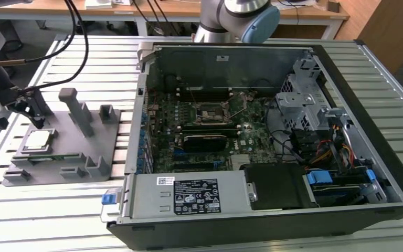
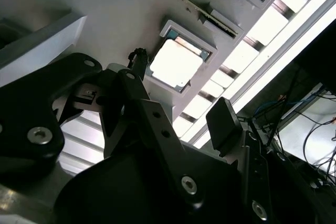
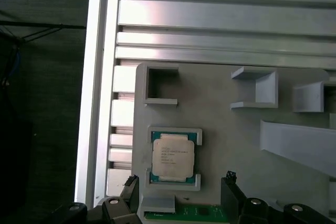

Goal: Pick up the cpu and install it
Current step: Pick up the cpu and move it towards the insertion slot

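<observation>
My black gripper (image 3: 180,179) hangs spread, empty, over the flat silvery square cpu (image 3: 172,156): light, stiff, fragile; I'd pinch 2 opposite edges.

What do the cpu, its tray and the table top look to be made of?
The cpu: pale metal lid with a dull sheen, a green board edge showing at its corners. The tray: matte grey plastic, possibly printed; uniform and unreflective. The table top: bright ribbed metal slats, probably aluminium.
</observation>
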You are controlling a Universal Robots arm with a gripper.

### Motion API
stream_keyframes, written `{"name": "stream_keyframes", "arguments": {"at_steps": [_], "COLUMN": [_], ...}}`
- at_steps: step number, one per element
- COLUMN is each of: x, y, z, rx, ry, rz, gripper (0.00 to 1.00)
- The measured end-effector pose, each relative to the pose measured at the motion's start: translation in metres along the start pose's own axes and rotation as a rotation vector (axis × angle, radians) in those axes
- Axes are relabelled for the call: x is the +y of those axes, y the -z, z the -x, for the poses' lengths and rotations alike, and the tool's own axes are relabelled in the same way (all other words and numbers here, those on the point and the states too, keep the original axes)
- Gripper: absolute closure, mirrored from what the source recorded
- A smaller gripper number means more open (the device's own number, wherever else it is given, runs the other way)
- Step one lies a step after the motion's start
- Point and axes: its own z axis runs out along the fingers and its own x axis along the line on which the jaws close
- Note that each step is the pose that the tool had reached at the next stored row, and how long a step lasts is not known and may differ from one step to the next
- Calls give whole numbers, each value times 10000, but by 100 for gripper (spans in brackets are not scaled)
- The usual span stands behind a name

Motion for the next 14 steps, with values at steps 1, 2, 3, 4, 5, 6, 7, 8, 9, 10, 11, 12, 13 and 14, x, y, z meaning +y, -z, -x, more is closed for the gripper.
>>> {"name": "stream_keyframes", "arguments": {"at_steps": [1,2,3,4,5,6,7,8,9,10,11,12,13,14], "x": [-1,-1,-1,-2,-2,-3,-3,-4,-4,-5,-6,-6,-7,-8], "y": [-6,-13,-20,-28,-35,-44,-53,-63,-73,-86,-100,-112,-125,-139], "z": [0,0,0,0,1,1,1,1,1,2,2,2,2,3], "rx": [0,-1,-2,-3,-2,-3,-3,-2,-1,-1,-1,-1,-2,-1], "ry": [0,-3,-11,-17,-18,-19,-18,-16,-10,-4,2,5,7,7], "rz": [-2,-3,-3,-3,-3,-3,-3,-3,-4,-3,-4,-4,-3,-3], "gripper": [28,28,28,28,28,28,28,28,28,28,28,28,28,28]}}
